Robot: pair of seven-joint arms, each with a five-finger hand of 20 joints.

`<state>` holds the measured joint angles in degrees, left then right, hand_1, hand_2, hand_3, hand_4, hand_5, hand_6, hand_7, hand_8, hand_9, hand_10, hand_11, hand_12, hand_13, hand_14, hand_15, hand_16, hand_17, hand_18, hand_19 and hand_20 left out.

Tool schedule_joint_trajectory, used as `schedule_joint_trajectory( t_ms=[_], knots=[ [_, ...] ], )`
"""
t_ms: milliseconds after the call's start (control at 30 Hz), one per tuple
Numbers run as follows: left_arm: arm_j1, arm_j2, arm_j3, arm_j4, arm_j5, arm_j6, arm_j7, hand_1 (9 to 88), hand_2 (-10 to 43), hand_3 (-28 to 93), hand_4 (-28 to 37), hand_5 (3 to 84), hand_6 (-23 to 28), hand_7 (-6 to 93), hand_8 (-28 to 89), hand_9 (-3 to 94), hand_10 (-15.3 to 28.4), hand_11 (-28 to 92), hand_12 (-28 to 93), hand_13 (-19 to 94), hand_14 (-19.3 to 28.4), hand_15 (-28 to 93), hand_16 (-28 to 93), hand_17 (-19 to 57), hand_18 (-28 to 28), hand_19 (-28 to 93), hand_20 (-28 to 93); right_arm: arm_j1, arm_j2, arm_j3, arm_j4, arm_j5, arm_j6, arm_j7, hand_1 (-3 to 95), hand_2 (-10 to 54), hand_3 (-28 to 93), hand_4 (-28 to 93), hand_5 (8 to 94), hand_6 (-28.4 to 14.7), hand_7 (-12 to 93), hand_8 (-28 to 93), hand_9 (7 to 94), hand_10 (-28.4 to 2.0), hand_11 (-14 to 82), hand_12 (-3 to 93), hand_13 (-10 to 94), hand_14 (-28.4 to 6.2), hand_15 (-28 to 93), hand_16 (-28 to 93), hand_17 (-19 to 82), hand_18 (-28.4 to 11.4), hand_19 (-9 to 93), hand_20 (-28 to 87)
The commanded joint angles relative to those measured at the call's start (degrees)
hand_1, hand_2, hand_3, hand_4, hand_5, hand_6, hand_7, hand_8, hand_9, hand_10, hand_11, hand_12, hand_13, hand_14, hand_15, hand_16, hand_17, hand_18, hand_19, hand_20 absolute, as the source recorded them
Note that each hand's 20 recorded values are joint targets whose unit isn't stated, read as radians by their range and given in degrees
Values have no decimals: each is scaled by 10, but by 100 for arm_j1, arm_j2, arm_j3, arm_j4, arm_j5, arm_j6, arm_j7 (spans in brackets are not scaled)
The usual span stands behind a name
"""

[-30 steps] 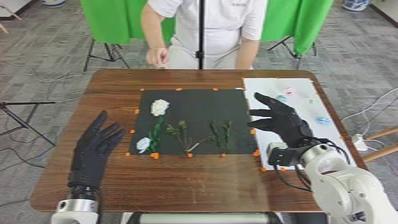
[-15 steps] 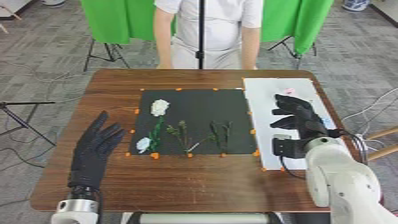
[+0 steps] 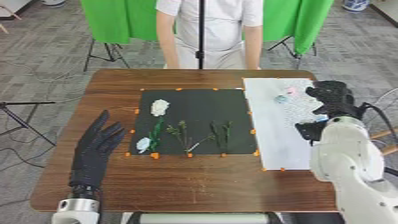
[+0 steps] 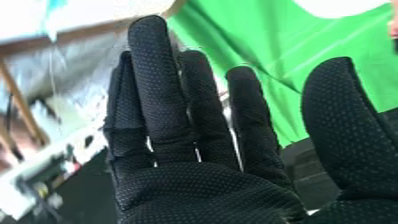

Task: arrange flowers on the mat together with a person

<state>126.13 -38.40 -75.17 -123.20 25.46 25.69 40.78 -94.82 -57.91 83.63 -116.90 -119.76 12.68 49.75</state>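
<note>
In the head view my left hand [image 3: 92, 147] rests open over the table's left side, beside the dark mat [image 3: 191, 112]. My right hand [image 3: 333, 102] is at the right edge of the white sheet [image 3: 271, 120]. Its glove [image 4: 200, 185] fills much of the right wrist view, fingers straight and apart from the thumb, holding nothing. On the mat lie a white flower [image 3: 160, 107] at upper left, a pale bluish flower [image 3: 143, 144] at lower left, and green stems [image 3: 182, 136] beside darker ones [image 3: 221, 136]. Small pink [image 3: 290, 91] and blue [image 3: 281, 99] flowers lie on the sheet.
The brown wooden table [image 3: 204, 185] carries orange markers [image 3: 155, 156] around the mat. A thin dark pole [image 3: 202, 35] rises beyond the far edge. A person stands behind that edge. Green cloth [image 3: 107, 22] hangs farther back.
My right hand has moved rightward across the white sheet to its right edge, uncovering the small flowers. The person's hand has dropped from the table's far edge. My left hand has stayed put.
</note>
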Motion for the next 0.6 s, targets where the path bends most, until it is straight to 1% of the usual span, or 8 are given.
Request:
schedule_joint_trajectory(
  t_ms=[33,67,133,267,300,400,467,600],
  knots=[
    [96,-12,-10,-19,-19,61,16,224,113,734,-283,275,58,122,-100,297,184,211,111,236,225,338,-41,-83,188,449,104,370,189,-247,375,-1296,-1122,859,295,-15,774,-275,434,-11,140,-135,511,-184,143,102,597,-154,513,63,233,-221,855,-13],
    [75,18,22,-17,-53,66,43,224,113,735,-283,275,58,122,-100,297,184,211,111,236,225,338,-41,-83,188,449,104,444,189,-278,434,-1307,-1361,951,296,-18,774,-275,432,-12,139,-135,508,-187,141,102,600,-153,517,64,238,-222,864,-20],
    [78,-28,-16,-10,3,41,0,224,113,735,-283,276,58,122,-100,298,185,211,111,236,226,338,-41,-82,187,449,104,614,206,-400,630,-1376,-1626,1084,303,-30,768,-269,424,-17,132,-132,503,-192,137,104,606,-154,530,57,260,-225,914,-102],
    [19,-33,9,-1,-9,8,1,226,114,733,-283,277,59,121,-100,299,185,211,110,237,226,338,-41,-82,187,449,104,917,237,-543,963,-1292,-2149,1324,316,-51,764,-269,422,-24,128,-130,496,-202,134,102,610,-168,540,55,278,-230,929,-104],
    [-6,19,56,-2,-71,31,87,225,114,733,-283,277,59,121,-100,299,185,211,111,237,226,338,-41,-82,187,449,104,985,226,-555,1042,-1284,-2245,1284,320,-54,763,-269,423,-25,127,-130,496,-204,133,102,610,-172,541,54,278,-232,930,-106],
    [18,-25,-1,-2,-29,9,25,225,113,734,-283,278,59,121,-99,299,185,211,111,237,226,338,-41,-82,187,449,104,1111,272,-652,1261,-1305,-2520,1285,334,-66,766,-269,431,-28,127,-128,504,-210,136,104,612,-181,544,50,279,-236,932,-111],
    [-23,30,48,5,-85,28,83,226,113,733,-283,278,59,121,-99,299,185,211,111,238,226,337,-42,-82,187,449,104,1222,292,-733,1396,-1252,-2693,1383,348,-74,767,-271,438,-26,128,-129,513,-213,139,104,616,-193,544,48,278,-241,932,-118],
    [-20,-16,16,6,-80,-3,67,225,113,734,-283,278,59,121,-99,299,186,211,110,238,227,339,-41,-82,187,449,104,1323,319,-834,1622,-1229,-2939,1418,373,-84,768,-274,444,-24,129,-129,535,-221,146,107,627,-229,540,45,279,-260,932,-143]
  ],
)
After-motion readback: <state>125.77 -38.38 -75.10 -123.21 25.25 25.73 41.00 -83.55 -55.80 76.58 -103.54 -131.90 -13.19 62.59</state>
